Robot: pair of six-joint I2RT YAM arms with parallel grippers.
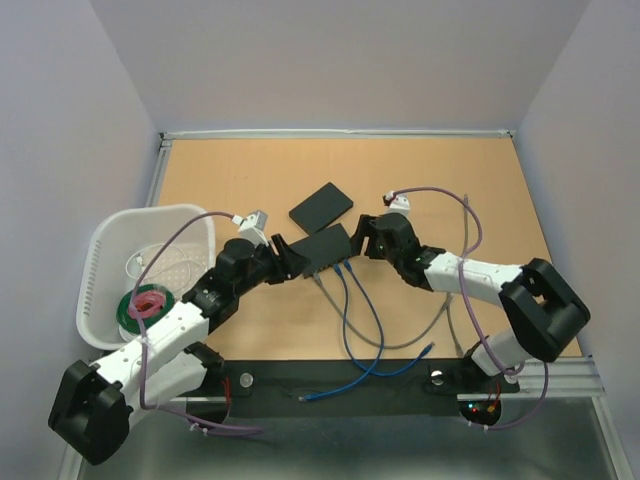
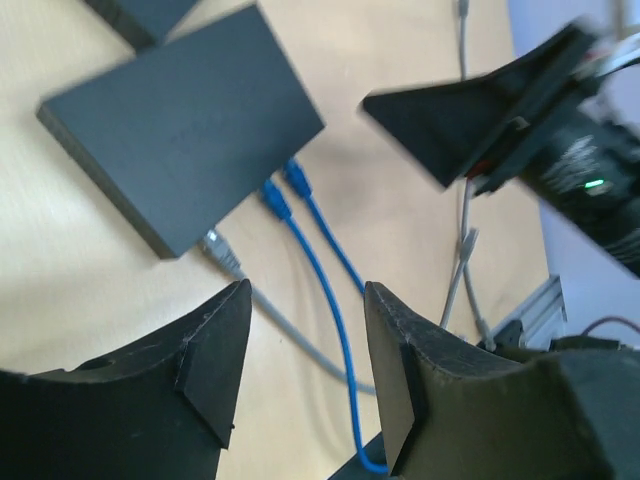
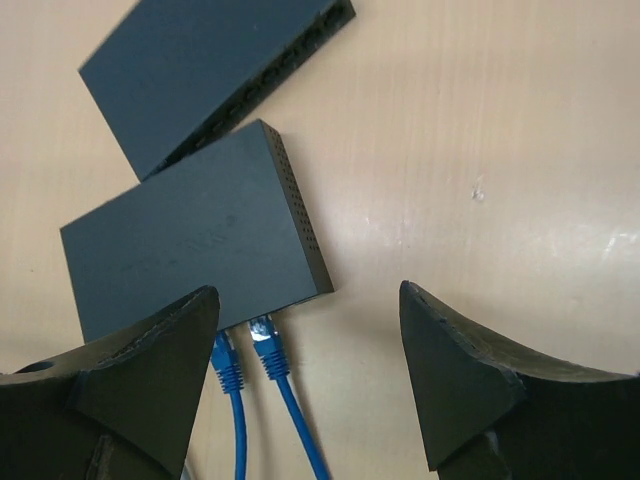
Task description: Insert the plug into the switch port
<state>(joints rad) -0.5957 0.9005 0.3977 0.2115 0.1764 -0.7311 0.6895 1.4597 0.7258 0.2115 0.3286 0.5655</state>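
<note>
- Between the two arms, on the tan table, the black switch lies flat, with one gripper at either end of it.
- The left gripper hangs just off the switch's corner. Its jaws stand apart and there is nothing between them but bare table and cable.
- The right gripper hovers over the other end, spread wide and holding nothing.
- Two blue plugs sit side by side in the switch's ported edge. They are just ahead of the left gripper's fingertips and right beside the tip of one finger of the right gripper.
- The blue cables run back from those plugs, passing under the gap in the left gripper's jaws.
- A grey plug sits against the same edge, at the corner nearest the left gripper.
- Beyond both grippers lies a second switch, turned at an angle and close to the first one.
- Behind the left gripper, alongside its arm, stands a white basket.
</note>
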